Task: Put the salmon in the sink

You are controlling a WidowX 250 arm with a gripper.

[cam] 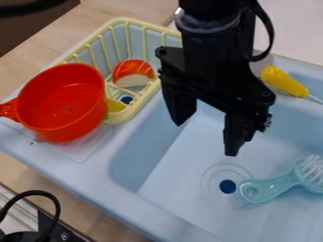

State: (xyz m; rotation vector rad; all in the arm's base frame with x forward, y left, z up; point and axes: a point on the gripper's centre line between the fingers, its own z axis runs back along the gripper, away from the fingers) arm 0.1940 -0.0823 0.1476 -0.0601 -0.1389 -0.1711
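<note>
Salmon (136,71) sits in yellow rack (129,111), upper left | gripper (206,136) hangs over sink (183,170), frame centre | fingers spread apart

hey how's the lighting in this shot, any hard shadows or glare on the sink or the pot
Camera view: soft light, no hard shadow or strong glare on the sink or pot; the basin wall nearest the pot looks darker than the floor; the gripper is mostly black.
</note>
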